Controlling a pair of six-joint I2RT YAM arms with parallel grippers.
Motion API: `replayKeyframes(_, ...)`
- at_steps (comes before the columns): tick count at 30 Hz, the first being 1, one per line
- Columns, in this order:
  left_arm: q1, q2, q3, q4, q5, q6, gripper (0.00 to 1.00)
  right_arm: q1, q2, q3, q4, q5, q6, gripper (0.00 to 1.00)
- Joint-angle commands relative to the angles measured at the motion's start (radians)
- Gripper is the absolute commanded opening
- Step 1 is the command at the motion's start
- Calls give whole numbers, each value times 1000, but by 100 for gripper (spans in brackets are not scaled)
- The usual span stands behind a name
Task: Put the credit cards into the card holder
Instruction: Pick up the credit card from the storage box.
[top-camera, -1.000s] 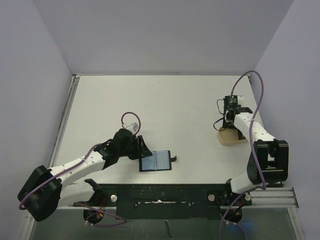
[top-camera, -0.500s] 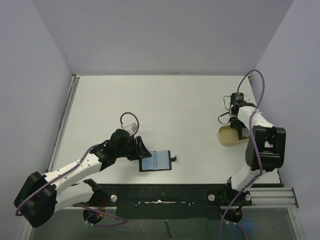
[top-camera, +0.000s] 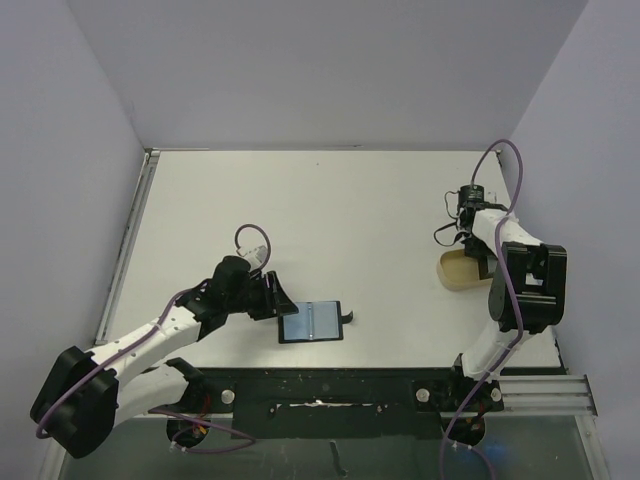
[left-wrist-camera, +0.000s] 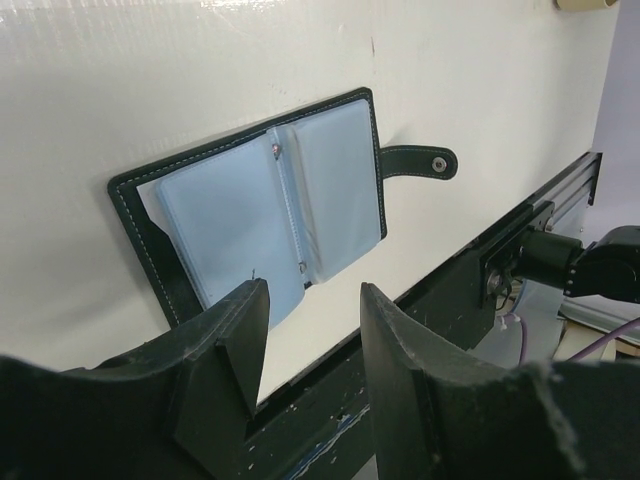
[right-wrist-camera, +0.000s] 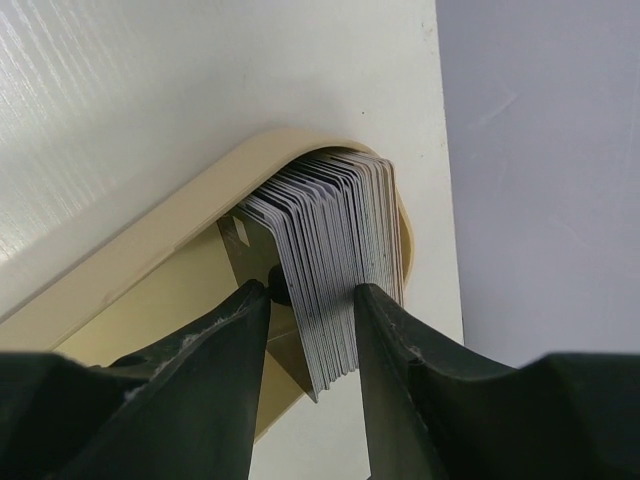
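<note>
Credit cards (right-wrist-camera: 335, 240): a tight fanned stack standing on edge in the tan tray (right-wrist-camera: 150, 230), sitting right between the right gripper's (right-wrist-camera: 310, 295) fingers, with more cards spreading out past its right-hand finger
Right gripper: nose down in the tray, one finger either side of the stack's near end; I cannot tell whether it is pinching or only straddling
Card holder (left-wrist-camera: 270, 215): lying open on the table (top-camera: 330, 210), clear sleeves up, just ahead of the left gripper's (left-wrist-camera: 308, 295) fingertips, snap tab (left-wrist-camera: 420, 160) flung out ahead and to the right
Left gripper: jaws apart, nothing between them, poised at the holder's near edge
Risk, bundle: those fingers span several cards, so a squeeze here likely takes a wad, not one
Risk, slip: thin, slick cards held edge-on could slide loose or drag their neighbours out of the tray on the lift
Risk, holder: nothing pins it down, so a card pushed at a sleeve may just shove it across the table
</note>
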Motion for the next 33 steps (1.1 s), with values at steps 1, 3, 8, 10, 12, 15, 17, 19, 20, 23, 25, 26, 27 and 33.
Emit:
replayKeyframes(1, 26, -20, -8, 63, 58, 24, 41, -14, -7, 38, 6, 83, -21, 38)
replayKeyframes(3, 30, -21, -10, 63, 60, 24, 41, -16, -9, 42, 1, 91, -22, 36)
replayKeyframes(8, 35, -26, -10, 61, 63, 18, 41, -16, -16, 43, 5, 87, -26, 32)
replayKeyframes(10, 36, -28, -10, 61, 63, 16, 41, -19, -15, 43, 4, 88, -30, 30)
replayKeyframes(12, 36, -32, -10, 61, 65, 13, 41, -22, -17, 43, 4, 85, -32, 27)
replayKeyframes(15, 37, -32, -9, 61, 63, 12, 41, -21, -25, 47, 0, 76, -31, 23)
replayKeyframes(17, 38, -29, -9, 60, 61, 13, 41, -22, -28, 49, -1, 76, -36, 20)
replayKeyframes(19, 40, -24, -7, 51, 55, 14, 41, -22, -32, 57, -6, 74, -37, 16)
replayKeyframes(20, 41, -23, -6, 45, 49, 17, 41, -22, -36, 59, -7, 65, -40, 13)
replayKeyframes(23, 41, -25, -1, 17, 24, 19, 41, -11, -46, 69, -12, 21, -47, 6)
replayKeyframes(25, 43, -29, -1, 3, 10, 17, 41, 4, -60, 77, -28, -16, -43, 3)
replayKeyframes(26, 43, -31, -2, 0, 7, 16, 41, 16, -68, 83, -38, -30, -39, 1)
replayKeyframes(27, 44, -32, -3, -1, 5, 12, 41, 33, -82, 87, -51, -40, -35, 0)
replayKeyframes(33, 55, -27, 1, -53, -48, 8, 41, 86, -148, 122, -142, -105, 5, 0)
